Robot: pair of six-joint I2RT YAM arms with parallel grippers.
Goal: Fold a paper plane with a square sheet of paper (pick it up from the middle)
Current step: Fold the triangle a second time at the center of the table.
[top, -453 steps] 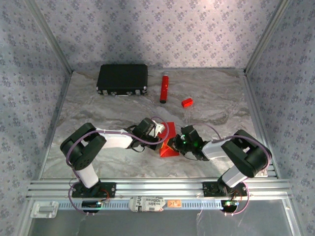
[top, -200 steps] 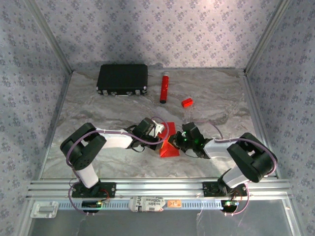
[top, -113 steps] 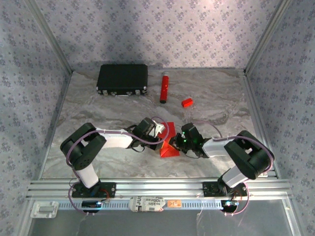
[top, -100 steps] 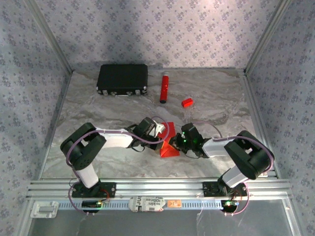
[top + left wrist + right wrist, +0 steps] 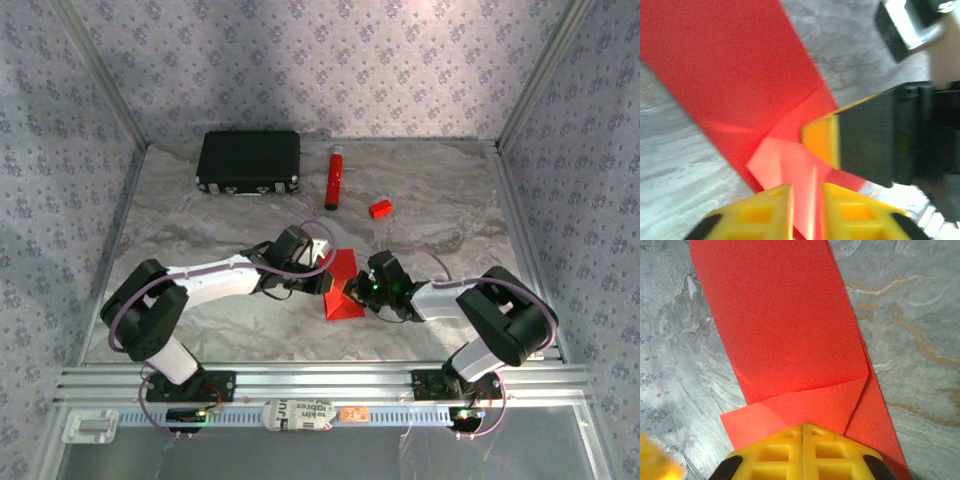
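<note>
We are looking into a robot test cell of the kind found in a lab, not a home. Bare aluminium posts (image 5: pixel 100 75) frame the box, and flower-patterned panels (image 5: pixel 330 60) line its left, far and right sides. A marbled worktop (image 5: pixel 200 205) fills the floor. At the near edge, the left arm (image 5: pixel 205 280) and right arm (image 5: pixel 500 320), trailing loose cables, are bolted to a slotted aluminium rail (image 5: pixel 320 378).

Walls (image 5: pixel 320 60) papered in a pale lilac floral print are closing in the bench (image 5: pixel 200 220) on three sides, with metal posts (image 5: pixel 100 72) slanting up at the back corners. A grey marbled cover is lying over the bench, and soft light is brightening the back wall.
</note>
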